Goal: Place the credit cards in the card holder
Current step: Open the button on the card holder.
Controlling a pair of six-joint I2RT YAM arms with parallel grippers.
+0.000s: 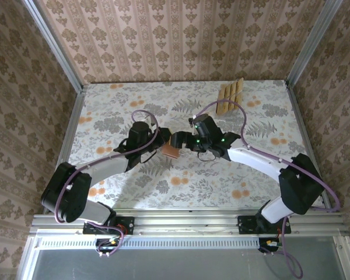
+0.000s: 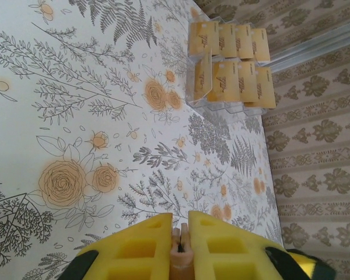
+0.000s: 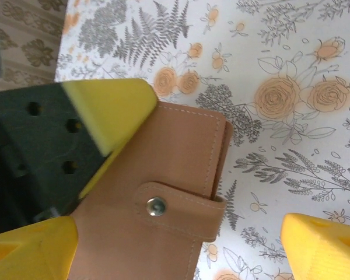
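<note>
The card holder (image 3: 163, 192) is a salmon-brown wallet, folded shut, its strap snapped with a metal stud. My left gripper (image 2: 179, 224) is shut on one edge of the card holder (image 2: 182, 248); its black finger with the yellow pad (image 3: 105, 111) lies on the wallet's face in the right wrist view. My right gripper (image 3: 175, 242) stands open, its yellow fingers on either side of the wallet and apart from it. From above, the card holder (image 1: 171, 152) sits between the left gripper (image 1: 161, 142) and the right gripper (image 1: 179, 140) at mid-table. The credit cards (image 2: 233, 64) stand in rows.
The tan cards (image 1: 230, 96) sit in a clear tiered stand (image 2: 201, 96) at the table's far right, close to the back wall. A metal frame rail (image 1: 70, 125) borders the floral tablecloth on each side. Both arms meet over the middle.
</note>
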